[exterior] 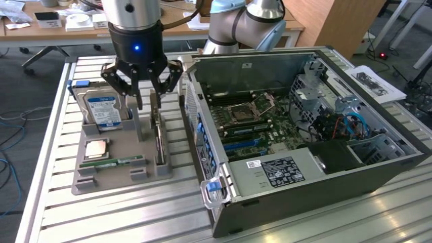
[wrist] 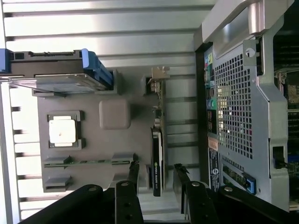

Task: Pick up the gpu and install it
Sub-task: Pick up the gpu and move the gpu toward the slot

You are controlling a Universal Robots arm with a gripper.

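My gripper (exterior: 147,96) hangs open over the gpu (exterior: 159,139) standing in its tray (exterior: 111,179); I want that thin edge centred between both fingers (wrist: 133,173), wrist square

Robotics lab: aluminium workbench (exterior: 101,217), cluttered desks (exterior: 40,30)

Upright gpu (exterior: 160,144) in tray (exterior: 121,176) beside case (exterior: 304,178)

Silver arm (exterior: 135,12), black hand (exterior: 147,104), blue indicator light (exterior: 137,48).
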